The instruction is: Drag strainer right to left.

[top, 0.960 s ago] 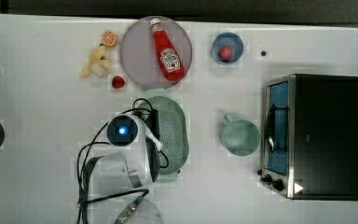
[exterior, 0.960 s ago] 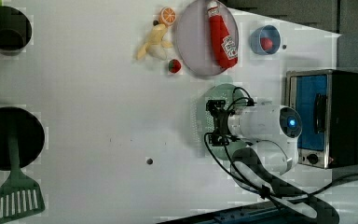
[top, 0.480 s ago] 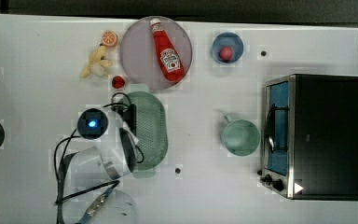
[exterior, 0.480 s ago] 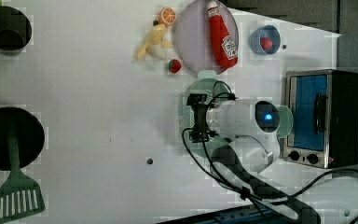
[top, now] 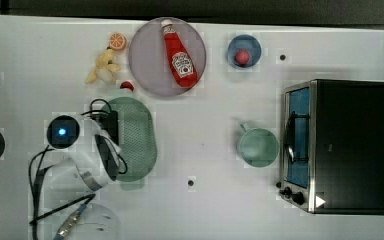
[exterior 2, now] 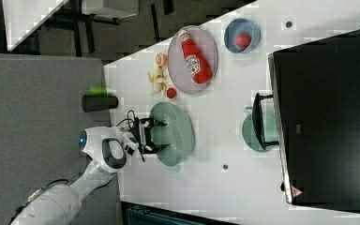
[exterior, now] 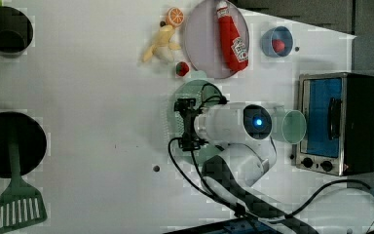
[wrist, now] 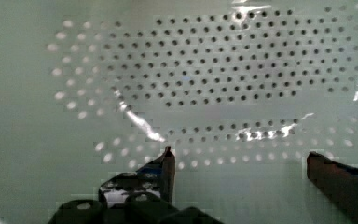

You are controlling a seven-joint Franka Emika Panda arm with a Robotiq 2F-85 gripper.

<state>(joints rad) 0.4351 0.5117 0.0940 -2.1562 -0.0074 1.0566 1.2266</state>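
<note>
Dragging strainer (top: pixel 135 137) by its inside.
We keep the gripper (exterior 2: pixel 155 136) jaws spread wide, both down in the bowl; its perforated floor sits between them, so pushing the wall moves it.

Mock kitchen on a white tabletop (top: pixel 220 210); black-and-steel toaster oven (top: pixel 337 145); red plastic ketchup bottle (top: pixel 177 55); green slotted spatula (exterior: pixel 17 204).
</note>
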